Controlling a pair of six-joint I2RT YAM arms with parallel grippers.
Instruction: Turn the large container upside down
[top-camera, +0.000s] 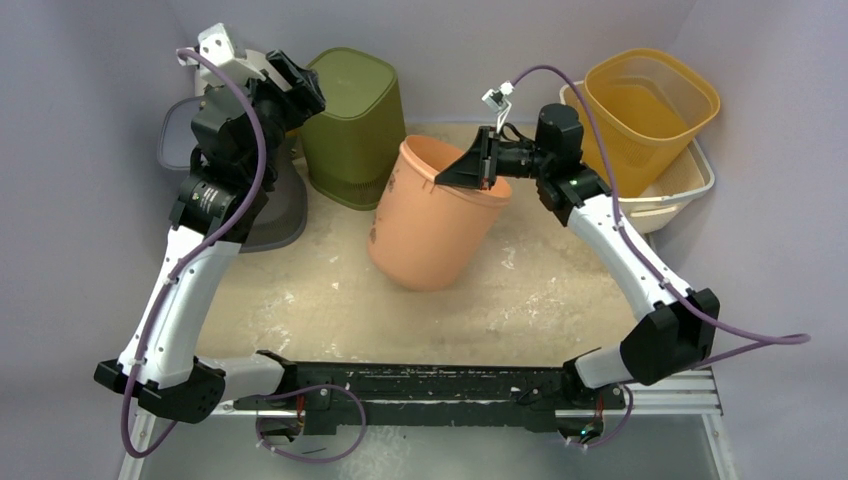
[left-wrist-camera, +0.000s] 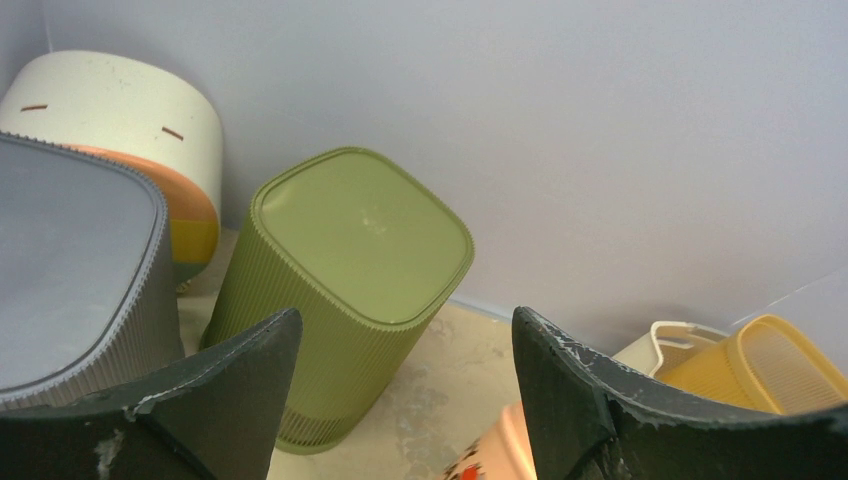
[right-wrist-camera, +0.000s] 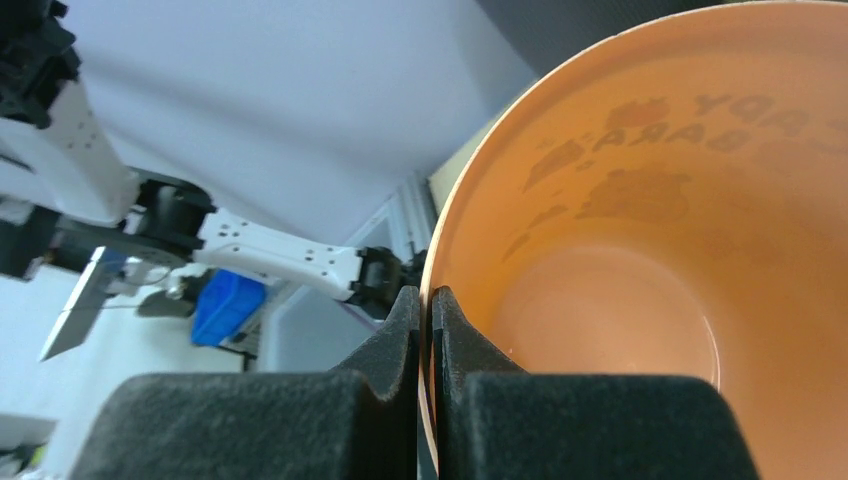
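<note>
A large orange container (top-camera: 432, 218) is tilted in the middle of the table, its open mouth up and toward the back. My right gripper (top-camera: 482, 158) is shut on its rim, one finger inside and one outside; the right wrist view shows the rim (right-wrist-camera: 432, 310) pinched between the fingers and the orange inside (right-wrist-camera: 640, 250). My left gripper (left-wrist-camera: 405, 395) is open and empty, held high at the back left beside the green bin (top-camera: 350, 125). An edge of the orange container (left-wrist-camera: 495, 450) shows low in the left wrist view.
A green ribbed bin (left-wrist-camera: 340, 290) stands upside down at the back. A grey bin (top-camera: 280, 205) lies at the left. A white and orange container (left-wrist-camera: 130, 130) sits behind it. A yellow basket (top-camera: 650, 110) sits in a white tub (top-camera: 690, 185) at the back right.
</note>
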